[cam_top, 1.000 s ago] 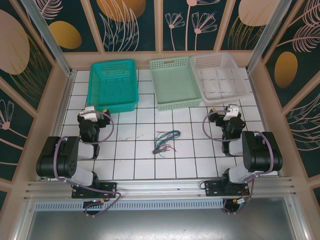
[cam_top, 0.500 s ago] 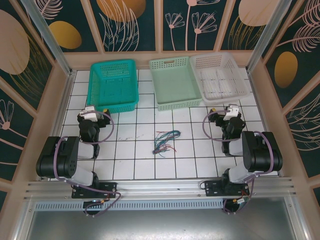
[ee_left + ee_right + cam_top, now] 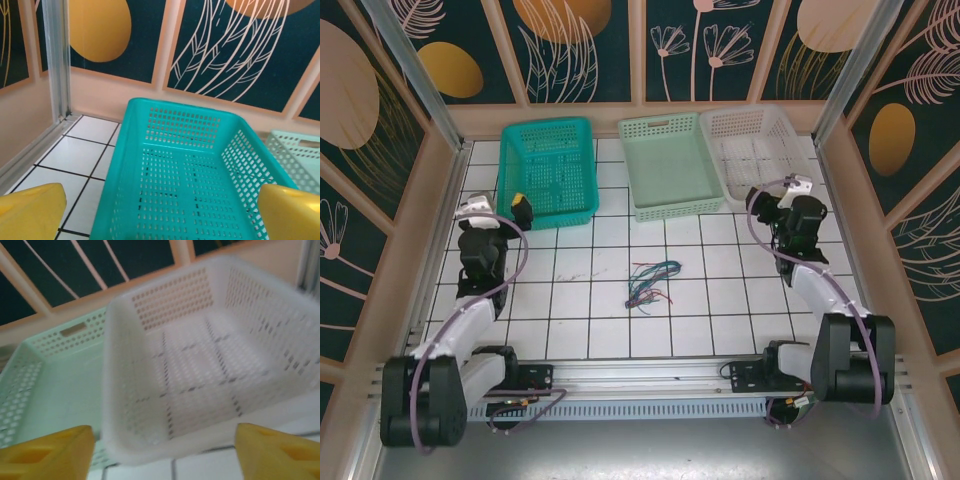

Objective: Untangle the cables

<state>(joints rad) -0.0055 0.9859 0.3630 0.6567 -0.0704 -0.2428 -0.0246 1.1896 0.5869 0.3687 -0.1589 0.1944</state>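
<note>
The left gripper is standing wide open, its two yellow fingers spread with nothing between them. It is facing straight into the teal basket just ahead of it. The right gripper is also holding its fingers apart and gripping nothing. It is pointing at the white basket right in front of it, with the green basket sitting beside that, off to this gripper's left. The cables, a small tangle of reddish, blue and dark green wires, are lying on the tiled table between the two hands and well apart from both. They are lying off to the right of the left gripper, off to the left of the right gripper, and back toward the arm bases from each.
</note>
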